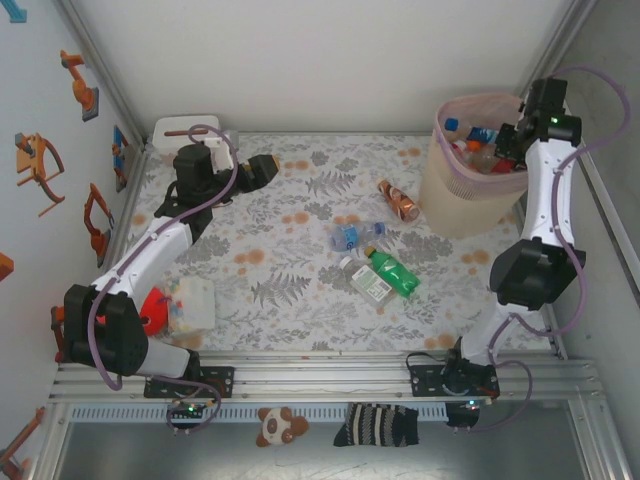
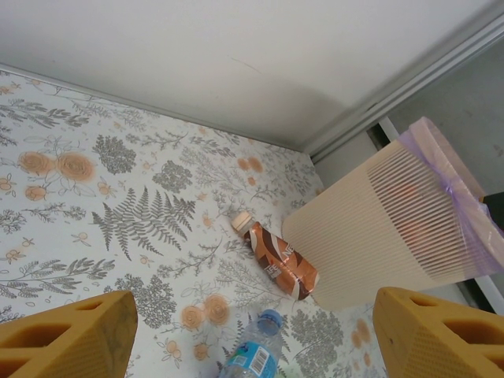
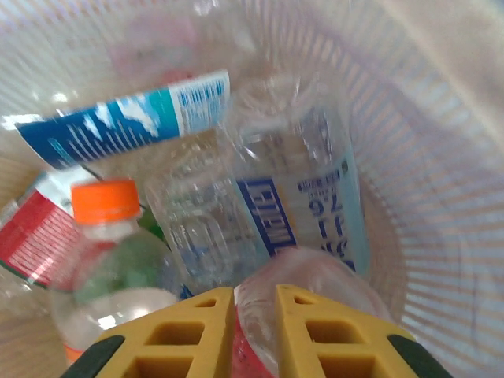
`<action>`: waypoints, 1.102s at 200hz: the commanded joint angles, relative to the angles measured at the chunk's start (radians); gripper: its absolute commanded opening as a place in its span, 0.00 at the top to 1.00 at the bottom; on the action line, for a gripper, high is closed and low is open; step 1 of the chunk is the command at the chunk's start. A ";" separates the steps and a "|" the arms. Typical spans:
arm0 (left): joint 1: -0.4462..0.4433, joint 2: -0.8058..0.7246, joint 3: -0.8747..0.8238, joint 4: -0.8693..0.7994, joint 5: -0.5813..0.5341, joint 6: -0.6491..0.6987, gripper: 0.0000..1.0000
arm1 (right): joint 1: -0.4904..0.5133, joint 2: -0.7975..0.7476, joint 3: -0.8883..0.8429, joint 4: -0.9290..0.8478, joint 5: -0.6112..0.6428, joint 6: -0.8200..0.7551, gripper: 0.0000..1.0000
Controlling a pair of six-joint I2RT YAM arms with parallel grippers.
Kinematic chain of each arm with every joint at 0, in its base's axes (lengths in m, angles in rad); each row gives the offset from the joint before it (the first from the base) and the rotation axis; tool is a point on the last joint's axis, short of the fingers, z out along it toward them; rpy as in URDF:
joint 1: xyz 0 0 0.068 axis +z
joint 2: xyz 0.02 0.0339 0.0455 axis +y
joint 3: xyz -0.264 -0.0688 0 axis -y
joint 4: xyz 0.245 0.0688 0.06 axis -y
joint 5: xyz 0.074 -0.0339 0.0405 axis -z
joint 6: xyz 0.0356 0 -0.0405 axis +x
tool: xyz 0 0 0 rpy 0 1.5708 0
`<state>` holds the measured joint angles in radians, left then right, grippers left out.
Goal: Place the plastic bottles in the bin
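Left wrist: brown-labelled plastic bottle, nine o'clock of beige ribbed bin: probably light, slick; grip mid-body. Left gripper apart, right gripper together.

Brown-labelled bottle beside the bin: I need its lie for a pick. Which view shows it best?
Left wrist: the brown-labelled bottle lies on its side, close up, pale cap away from the bin. Top external shows it small, left of the bin. Right wrist looks into the bin at other bottles.

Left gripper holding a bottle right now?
No, the left gripper is open, its fingers wide apart with nothing between them.
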<state>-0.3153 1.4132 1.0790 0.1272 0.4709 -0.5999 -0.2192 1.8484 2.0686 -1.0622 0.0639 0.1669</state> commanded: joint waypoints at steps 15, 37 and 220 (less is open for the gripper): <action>0.017 -0.002 0.019 0.032 0.031 -0.019 0.22 | -0.004 0.014 -0.029 -0.063 0.019 0.019 0.81; 0.020 0.001 0.018 0.032 0.038 -0.021 0.22 | -0.003 0.000 0.008 -0.063 0.016 0.029 0.81; 0.039 -0.024 -0.013 -0.007 0.046 -0.008 0.23 | 0.329 -0.146 0.087 -0.073 -0.118 0.020 0.71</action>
<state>-0.2852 1.4132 1.0786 0.1360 0.4953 -0.6178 0.0158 1.6867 2.1250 -1.1149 -0.0856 0.2287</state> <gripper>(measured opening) 0.772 0.292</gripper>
